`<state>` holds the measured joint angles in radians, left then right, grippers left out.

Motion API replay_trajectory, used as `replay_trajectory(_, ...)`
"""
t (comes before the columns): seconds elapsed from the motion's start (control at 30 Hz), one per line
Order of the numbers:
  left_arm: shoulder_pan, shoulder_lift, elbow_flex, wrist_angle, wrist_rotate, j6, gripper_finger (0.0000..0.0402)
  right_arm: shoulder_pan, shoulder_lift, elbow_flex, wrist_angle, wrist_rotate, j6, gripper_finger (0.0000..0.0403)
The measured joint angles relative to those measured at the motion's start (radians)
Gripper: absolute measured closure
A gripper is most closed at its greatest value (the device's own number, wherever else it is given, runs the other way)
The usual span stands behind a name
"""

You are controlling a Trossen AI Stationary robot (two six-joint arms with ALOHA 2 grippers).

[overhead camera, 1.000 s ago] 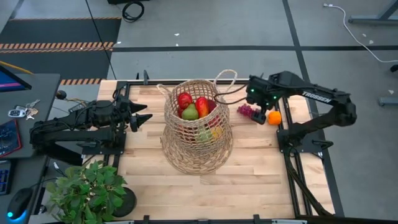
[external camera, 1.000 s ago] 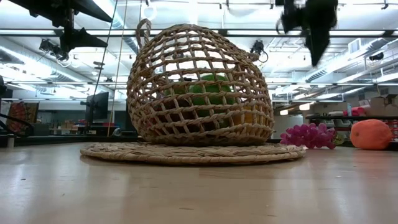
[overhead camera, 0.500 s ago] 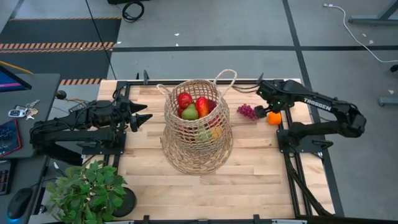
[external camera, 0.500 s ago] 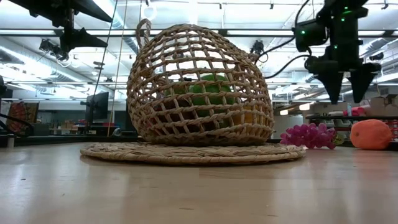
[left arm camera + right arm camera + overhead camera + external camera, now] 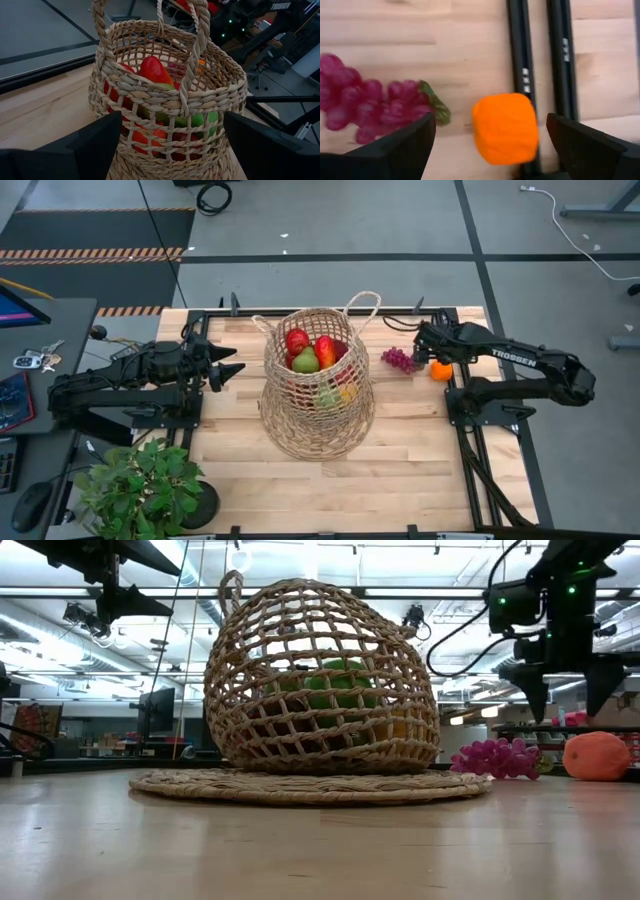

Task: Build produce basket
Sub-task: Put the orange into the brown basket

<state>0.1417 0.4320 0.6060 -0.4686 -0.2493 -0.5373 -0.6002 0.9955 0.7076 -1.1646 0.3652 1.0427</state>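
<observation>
The tan wicker basket point(image 5: 318, 395) stands on its flat base at the table's middle, also in the low view point(image 5: 320, 680) and the left wrist view point(image 5: 165, 100). Red and green produce point(image 5: 310, 352) fills it. Purple grapes point(image 5: 397, 359) and an orange point(image 5: 441, 370) lie on the table to the basket's right. My right gripper point(image 5: 568, 705) hangs open above them, pointing down; in its wrist view the orange point(image 5: 505, 127) lies between the fingers and the grapes point(image 5: 365, 100) off to one side. My left gripper point(image 5: 235, 368) waits open, left of the basket.
A leafy potted plant point(image 5: 140, 485) stands at the table's near left corner. Black frame rails point(image 5: 525, 60) run along the table's right edge beside the orange. Bare wood point(image 5: 400, 470) lies in front of the basket. A desk with keys and a screen sits left of the table.
My right gripper has swung from beside the basket's rim toward the table's right edge and come down, now hanging over the orange and grapes. The basket, the produce and my left arm have stayed put.
</observation>
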Motion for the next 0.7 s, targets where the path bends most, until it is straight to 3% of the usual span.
replay_trajectory(0.27,0.0,0.0,0.0,0.0,0.0,0.0,0.0044,0.003,-0.015,-0.096,0.107,0.014,0.062,0.0045)
replay_trajectory(0.5,0.0,0.0,0.0,0.0,0.0,0.0,0.0044,-0.01,0.061,-0.124,0.155,-0.104,0.031,0.0057)
replay_trajectory(0.7,0.0,0.0,0.0,0.0,0.0,0.0,0.0044,0.045,0.067,-0.116,0.335,-0.231,0.002,0.0057)
